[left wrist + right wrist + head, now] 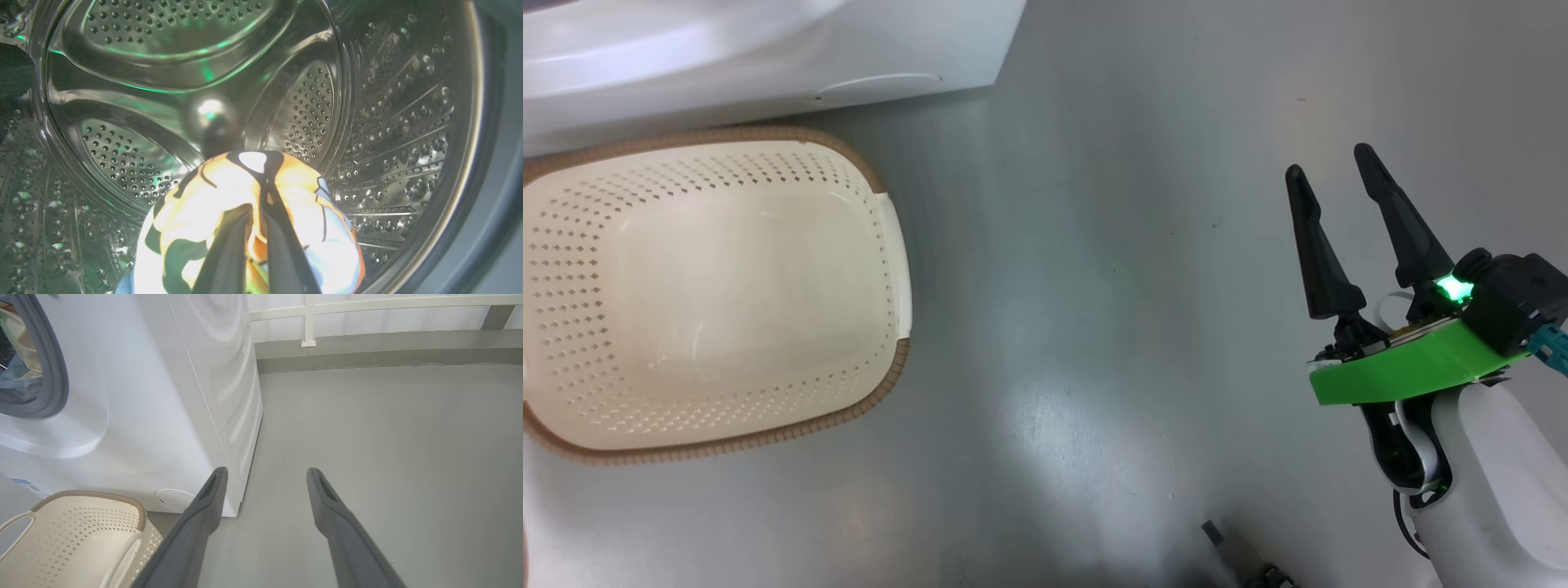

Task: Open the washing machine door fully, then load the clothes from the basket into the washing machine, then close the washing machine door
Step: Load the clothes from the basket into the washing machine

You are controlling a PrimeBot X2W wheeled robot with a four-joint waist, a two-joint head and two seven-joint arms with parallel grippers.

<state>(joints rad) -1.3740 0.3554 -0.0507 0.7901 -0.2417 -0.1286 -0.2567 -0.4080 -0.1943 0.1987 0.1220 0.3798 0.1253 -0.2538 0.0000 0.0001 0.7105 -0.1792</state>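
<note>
Left gripper (256, 196), clenched on garment (192, 212), sits inside drum (388, 122), garment bunched around its fingertips, drum's back wall at 12 o'clock; right gripper (1330, 162) hangs splayed and empty, bare basket (719, 135) at its 9 o'clock.

1. The washing machine (135, 416): smooth, glossy white panels; its drum (122, 151) is polished, perforated steel, mirror-bright; its gasket (57, 375) is matt grey, rubbery-looking.
2. The basket (572, 286): cream perforated plastic with slight sheen; brown woven-look rim.
3. The clothes (196, 196): soft printed cloth, weave lost in glare.
4. The floor (1094, 327): smooth grey, dull sheen.
5. The right gripper (1330, 162): matt dark fingers, perhaps plastic.
</note>
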